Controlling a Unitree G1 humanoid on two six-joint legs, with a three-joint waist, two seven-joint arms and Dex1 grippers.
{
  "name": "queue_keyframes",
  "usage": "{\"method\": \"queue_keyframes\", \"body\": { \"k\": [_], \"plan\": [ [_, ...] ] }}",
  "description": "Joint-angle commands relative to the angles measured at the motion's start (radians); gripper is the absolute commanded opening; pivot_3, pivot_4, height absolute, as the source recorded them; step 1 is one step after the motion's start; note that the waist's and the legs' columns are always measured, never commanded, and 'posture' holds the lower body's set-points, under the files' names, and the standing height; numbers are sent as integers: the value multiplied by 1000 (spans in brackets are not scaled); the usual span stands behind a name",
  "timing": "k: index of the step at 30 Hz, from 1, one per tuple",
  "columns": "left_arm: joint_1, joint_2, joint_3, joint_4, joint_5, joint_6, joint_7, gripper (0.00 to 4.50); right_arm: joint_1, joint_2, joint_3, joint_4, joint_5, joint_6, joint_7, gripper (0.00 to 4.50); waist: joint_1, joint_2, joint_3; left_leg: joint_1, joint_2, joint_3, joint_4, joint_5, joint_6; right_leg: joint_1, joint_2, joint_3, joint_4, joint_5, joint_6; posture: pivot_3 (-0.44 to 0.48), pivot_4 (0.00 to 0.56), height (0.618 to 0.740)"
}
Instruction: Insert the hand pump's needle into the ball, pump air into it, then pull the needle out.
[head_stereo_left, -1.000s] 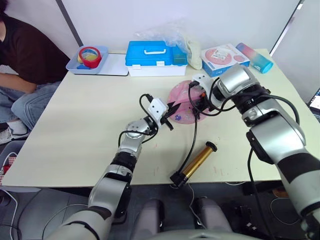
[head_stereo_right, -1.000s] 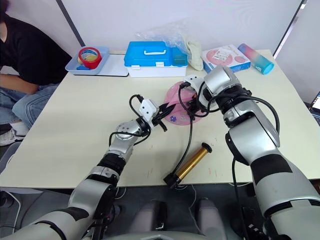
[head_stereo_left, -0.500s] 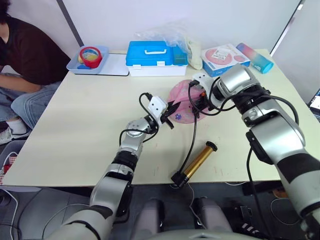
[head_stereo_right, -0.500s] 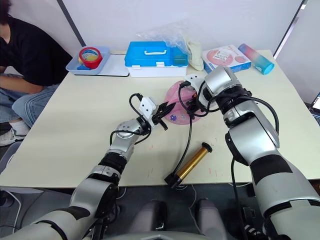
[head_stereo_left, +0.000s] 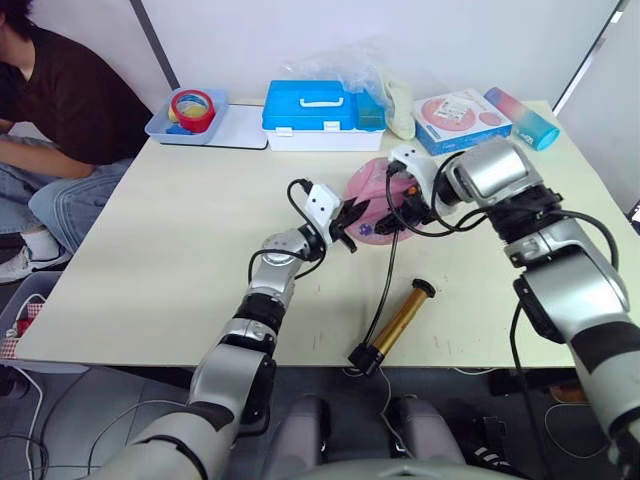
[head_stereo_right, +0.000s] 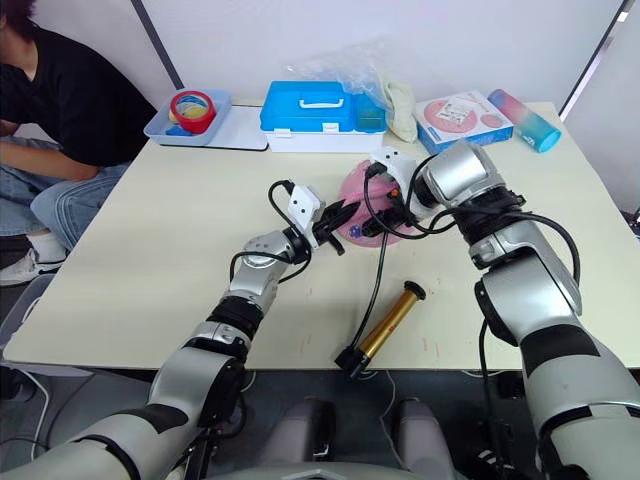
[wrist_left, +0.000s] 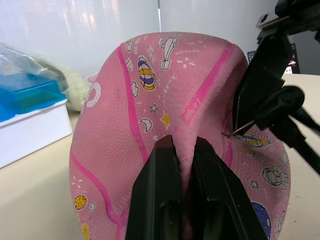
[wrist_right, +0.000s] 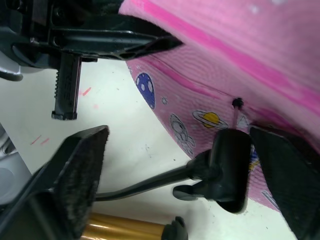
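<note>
Pinching a fold of the limp ball with left gripper fingers closed on it; right gripper jaws spread wide around the needle fitting, gripping nothing, tip entering valve; hand pump lying below grippers, pumping and withdrawal remaining

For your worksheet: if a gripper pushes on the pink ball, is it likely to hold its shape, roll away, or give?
The ball probably gives: it looks deflated, and a fold of its skin is pinched by the left gripper. It seems unlikely to roll, sagging on the table.
</note>
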Motion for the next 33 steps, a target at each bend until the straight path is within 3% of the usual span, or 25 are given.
{"method": "queue_keyframes", "body": {
  "k": [1, 11, 19, 27, 33],
  "plan": [
    [2, -21, -31, 14, 21, -3, -31, 0, 6, -48, -47, -98, 21, 18, -30, 4448, 0, 0, 0, 0, 0, 0, 0, 0, 0, 0, 0, 0, 0, 0, 0, 0, 150, 740],
    [4, -23, -26, 25, 26, -5, -39, 0, 132, -153, -143, -340, 137, 59, -88, 4448, 12, 0, 0, -1, 0, 0, 0, 0, 0, 0, 0, 0, -2, 0, 0, 0, 150, 740],
    [-6, -28, -20, 48, 27, -9, -36, 0, 219, -174, -255, -482, 221, 129, -179, 4448, 20, 0, 0, -1, 0, 0, 0, 0, 0, 0, 0, 0, -2, 0, 0, 0, 150, 740],
    [-11, -23, -17, 62, 30, -12, -34, 0, 387, -100, -473, -718, 284, 198, -375, 4448, 22, 0, 0, -1, 0, 0, 0, 0, 0, 1, 0, 0, -2, 0, 0, 0, 150, 740],
    [-10, -20, -16, 65, 30, -13, -33, 0, 510, 15, -584, -876, 309, 212, -517, 4448, 21, 0, 0, 0, 1, -1, 0, 0, 0, 1, 0, -1, -2, 0, 0, 0, 150, 740]
  ]
}}
